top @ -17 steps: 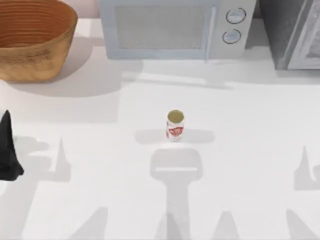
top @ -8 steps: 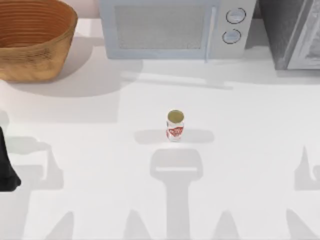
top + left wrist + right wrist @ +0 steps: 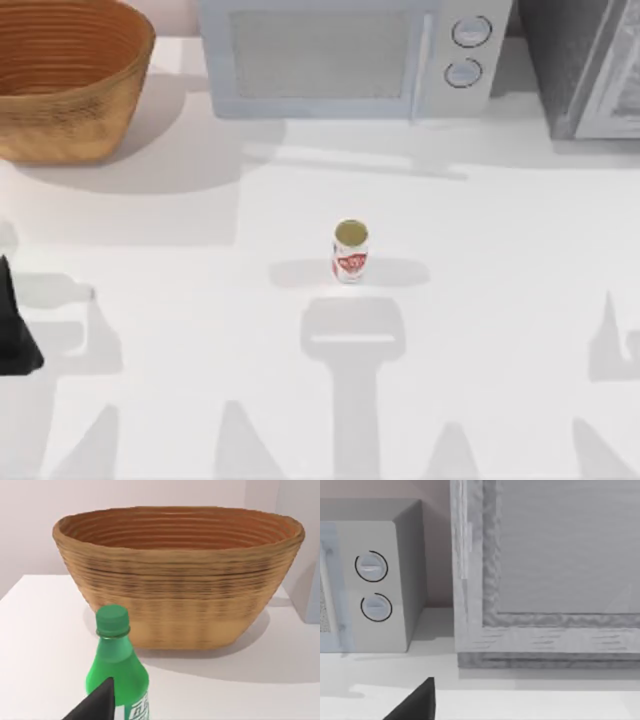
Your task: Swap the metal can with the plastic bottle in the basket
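Observation:
The metal can (image 3: 350, 252), white with a red label and gold top, stands upright at the middle of the table. The wicker basket (image 3: 70, 110) sits at the far left corner; what shows of its inside holds nothing. My left gripper (image 3: 12, 330) is at the table's left edge, in front of the basket. The left wrist view has it open at the green plastic bottle (image 3: 117, 665), which stands upright with one black finger (image 3: 102, 697) against its side and the basket (image 3: 175, 605) behind it. One finger (image 3: 417, 702) of my parked right gripper faces the back right corner.
A grey microwave (image 3: 340, 55) stands along the back edge, right of the basket. A grey cabinet (image 3: 590, 70) fills the back right corner, close ahead of the right wrist camera (image 3: 555, 570). Arm shadows fall across the white tabletop around the can.
My left gripper has drawn back toward the left front edge, and its shadow shifted left with it. The can and basket have not moved.

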{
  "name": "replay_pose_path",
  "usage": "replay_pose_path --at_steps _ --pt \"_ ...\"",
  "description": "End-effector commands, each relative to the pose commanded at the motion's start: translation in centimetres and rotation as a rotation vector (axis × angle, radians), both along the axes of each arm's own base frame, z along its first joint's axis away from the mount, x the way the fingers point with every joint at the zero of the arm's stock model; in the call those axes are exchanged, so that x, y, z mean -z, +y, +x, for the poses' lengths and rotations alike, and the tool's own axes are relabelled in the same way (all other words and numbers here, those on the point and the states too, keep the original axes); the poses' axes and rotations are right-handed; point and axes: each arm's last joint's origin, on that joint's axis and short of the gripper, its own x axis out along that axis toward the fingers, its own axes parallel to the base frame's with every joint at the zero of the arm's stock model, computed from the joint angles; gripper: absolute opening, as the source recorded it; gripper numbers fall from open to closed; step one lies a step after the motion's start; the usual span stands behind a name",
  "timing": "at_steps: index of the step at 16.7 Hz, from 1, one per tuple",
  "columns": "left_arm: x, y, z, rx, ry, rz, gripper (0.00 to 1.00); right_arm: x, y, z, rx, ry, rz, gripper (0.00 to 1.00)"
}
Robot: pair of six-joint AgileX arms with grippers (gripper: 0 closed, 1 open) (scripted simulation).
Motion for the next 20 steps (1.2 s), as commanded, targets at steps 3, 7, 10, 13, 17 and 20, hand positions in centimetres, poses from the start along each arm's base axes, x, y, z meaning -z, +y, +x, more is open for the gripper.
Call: replay_pose_path --at_steps 3,7,10,13,17,20 --pt "0.0 0.5 1.1 0.000 0.022 0.003 1.00 0.0 0.0 0.0 0.000 0.000 0.000 1.00" --pt "0.2 1.4 3.0 0.008 0.038 0.006 1.00 0.0 0.0 0.0 0.000 0.000 0.000 1.00" --pt "0.8 2.4 4.7 0.017 0.047 0.008 1.00 0.0 0.0 0.0 0.000 0.000 0.000 1.00" --pt "1.9 3.5 6.1 0.025 0.056 0.010 1.00 0.0 0.0 0.0 0.000 0.000 0.000 1.00" --pt "4.1 5.0 7.4 0.034 0.072 0.011 1.00 0.0 0.0 0.0 0.000 0.000 0.000 1.00" --pt "5.8 5.8 7.7 0.036 0.089 0.006 1.00 0.0 0.0 0.0 0.000 0.000 0.000 1.00"
